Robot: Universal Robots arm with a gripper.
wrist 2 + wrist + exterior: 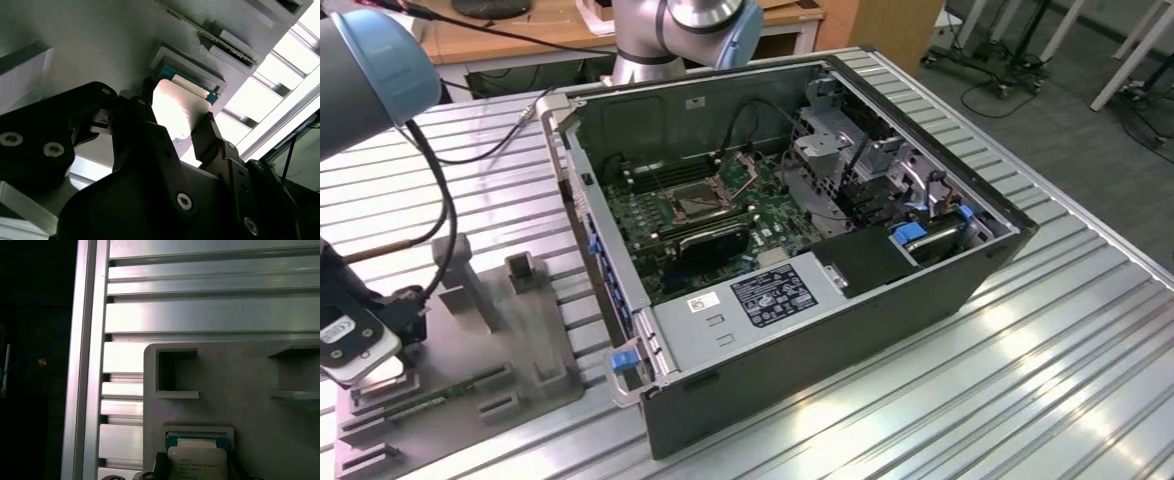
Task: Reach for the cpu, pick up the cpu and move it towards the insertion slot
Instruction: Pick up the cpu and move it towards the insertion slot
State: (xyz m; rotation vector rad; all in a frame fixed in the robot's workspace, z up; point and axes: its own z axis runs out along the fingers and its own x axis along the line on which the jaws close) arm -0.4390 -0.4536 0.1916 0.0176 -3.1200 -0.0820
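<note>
We are judging this to be the pick-up step. The gripper (380,372) is sitting low over the grey fixture plate (520,340), at the plate's corner toward the exterior view's left, near the edge of the slatted table (1067,380). In the second wrist view its jaws are standing narrow, straddling the cpu (182,107) and seeming to press on two opposite edges of it. In the first wrist view the cpu (199,465) is lying flat in its shallow nest (200,430), just inside the plate's edge, and as far as we are seeing it is not yet lifted. Getting it out, we are thinking, calls for a straight rise clear of the nest's rim, keeping the chip level so that no corner is catching. The insertion slot (698,203) is lying well apart, down inside the open computer case (854,330), so any carry is needing enough height to clear the case's near wall. Room is looking open above the nest, while the plate's upright posts (460,290) are standing between gripper and case and the memory stick (440,400) is lying just beside the gripper.
</note>
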